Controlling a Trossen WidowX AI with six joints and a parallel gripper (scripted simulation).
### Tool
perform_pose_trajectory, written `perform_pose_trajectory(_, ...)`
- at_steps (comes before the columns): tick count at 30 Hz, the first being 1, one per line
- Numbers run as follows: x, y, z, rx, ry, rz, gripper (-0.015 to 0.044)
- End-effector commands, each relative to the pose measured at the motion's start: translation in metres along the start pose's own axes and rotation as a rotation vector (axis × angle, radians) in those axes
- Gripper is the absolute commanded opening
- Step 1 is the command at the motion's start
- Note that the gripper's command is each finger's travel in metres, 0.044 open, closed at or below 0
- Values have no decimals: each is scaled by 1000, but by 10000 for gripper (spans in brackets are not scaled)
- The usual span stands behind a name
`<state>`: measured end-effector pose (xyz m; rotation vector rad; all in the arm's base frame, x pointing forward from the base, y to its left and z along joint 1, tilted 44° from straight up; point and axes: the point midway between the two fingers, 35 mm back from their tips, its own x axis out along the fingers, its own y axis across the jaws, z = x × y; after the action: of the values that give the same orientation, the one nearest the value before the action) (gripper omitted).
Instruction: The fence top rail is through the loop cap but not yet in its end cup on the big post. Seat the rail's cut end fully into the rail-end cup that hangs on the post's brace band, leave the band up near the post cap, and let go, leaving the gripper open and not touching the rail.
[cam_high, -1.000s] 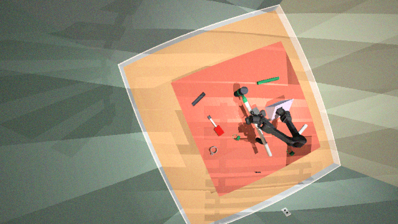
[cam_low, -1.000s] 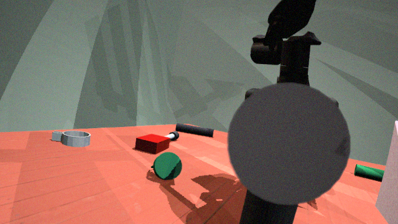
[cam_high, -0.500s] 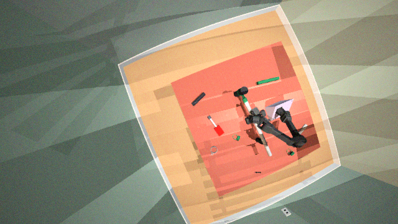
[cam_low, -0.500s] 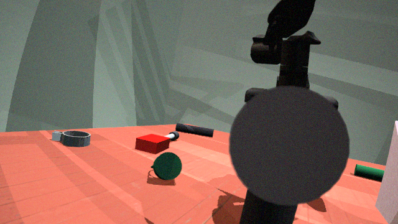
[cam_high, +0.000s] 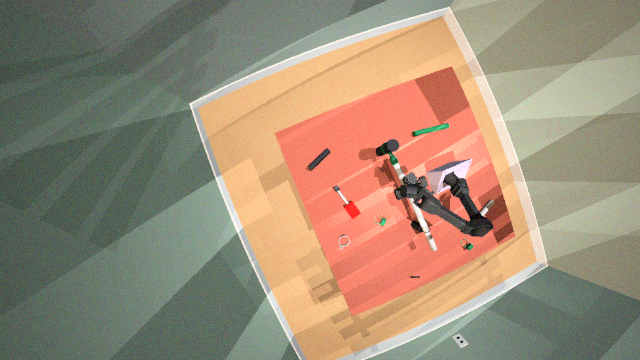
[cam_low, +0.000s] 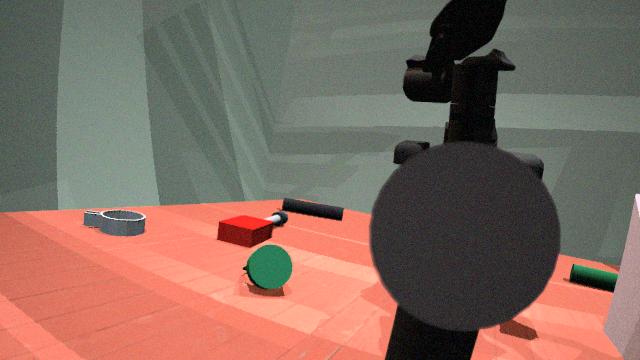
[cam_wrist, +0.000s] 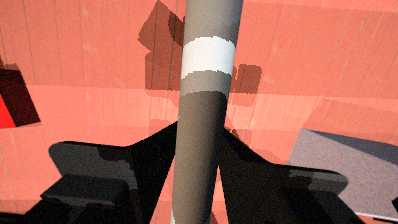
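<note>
The rail (cam_high: 414, 202) is lying clamped between the fingers of the gripper (cam_wrist: 199, 150), which is closing on it partway along its length; in the wrist view the dark fingers are pressing both sides of the tube. From the top view, the rail is running from a loose end behind the gripper, through the grip, toward the big post (cam_high: 390, 146) ahead of the gripper. Its forward end is sitting at a green fitting (cam_high: 393, 160) just beside the post, which I take to be the cup; whether the end is inside it, only at its mouth, or fully home I cannot tell at this size.

The main risk, as I judge it, is letting go too early: if the end is only resting at the cup's lip, the rail may be dropping out once freed. Pushing off-axis is another: a rail meeting the cup at a slant could be jamming on the rim or dragging the band down the post, away from the cap. The fingers could also be sliding along the smooth tube instead of driving it.

A pale block (cam_high: 446, 174) is standing close beside the gripper, so a sideways retreat after opening may be knocking it or brushing the rail. The red block (cam_high: 352, 209) and green ring (cam_high: 380, 220) are lying near each other.
</note>
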<state>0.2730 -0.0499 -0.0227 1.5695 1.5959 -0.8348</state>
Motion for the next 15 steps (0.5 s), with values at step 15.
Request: perform_pose_trajectory(15, 0, 1, 5, 0, -1, 0, 0)
